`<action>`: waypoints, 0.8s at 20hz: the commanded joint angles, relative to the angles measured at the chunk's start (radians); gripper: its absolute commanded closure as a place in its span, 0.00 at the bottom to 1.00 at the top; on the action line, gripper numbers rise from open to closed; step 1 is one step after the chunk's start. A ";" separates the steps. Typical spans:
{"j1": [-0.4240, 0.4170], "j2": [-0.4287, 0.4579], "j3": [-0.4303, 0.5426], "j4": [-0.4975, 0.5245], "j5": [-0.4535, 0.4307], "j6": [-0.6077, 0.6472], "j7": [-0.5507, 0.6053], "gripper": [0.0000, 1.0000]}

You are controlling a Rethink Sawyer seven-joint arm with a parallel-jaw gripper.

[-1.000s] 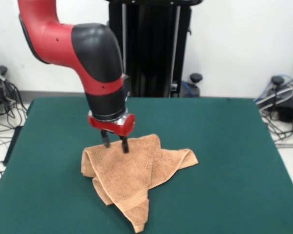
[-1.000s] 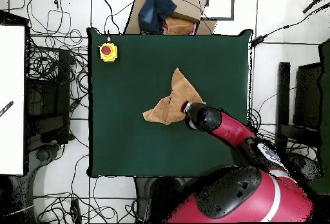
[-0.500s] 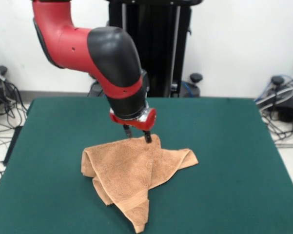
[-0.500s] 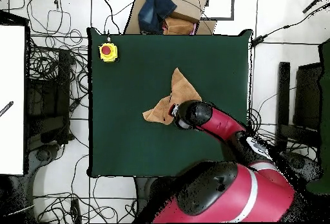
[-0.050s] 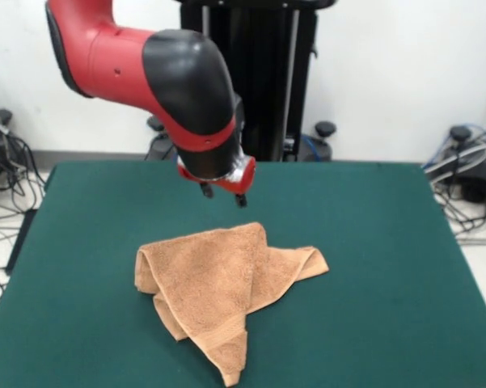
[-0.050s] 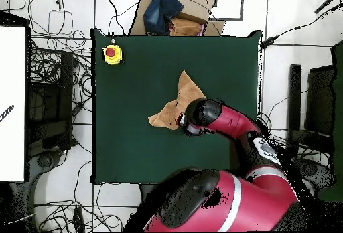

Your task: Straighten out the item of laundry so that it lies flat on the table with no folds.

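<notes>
Hovering: gripper (image 5: 223, 194) above towel's far peak, fingers apart, holding nothing | terry towel (image 5: 218, 287) crumpled mid-table (image 5: 388, 323), corners folded over | likely poised for regrasping a fold

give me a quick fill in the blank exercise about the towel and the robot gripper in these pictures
1. The towel lies crumpled on the dark ______ table.
2. In the front view the gripper hangs ______ the towel, not touching it.
3. The gripper holds ______.
4. In the overhead view a yellow box with a ______ button sits near a table corner.

Missing words: green; above; nothing; red
</notes>
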 commanded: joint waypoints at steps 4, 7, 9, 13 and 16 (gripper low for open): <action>-0.071 0.064 0.029 -0.064 0.065 0.077 0.141 0.00; -0.083 0.112 0.014 -0.083 0.040 0.015 0.132 0.00; -0.094 0.138 0.016 -0.083 0.039 -0.012 0.138 0.00; -0.103 0.163 -0.008 -0.124 0.032 -0.035 0.167 0.00; -0.128 0.181 -0.011 -0.153 0.046 0.002 0.173 0.00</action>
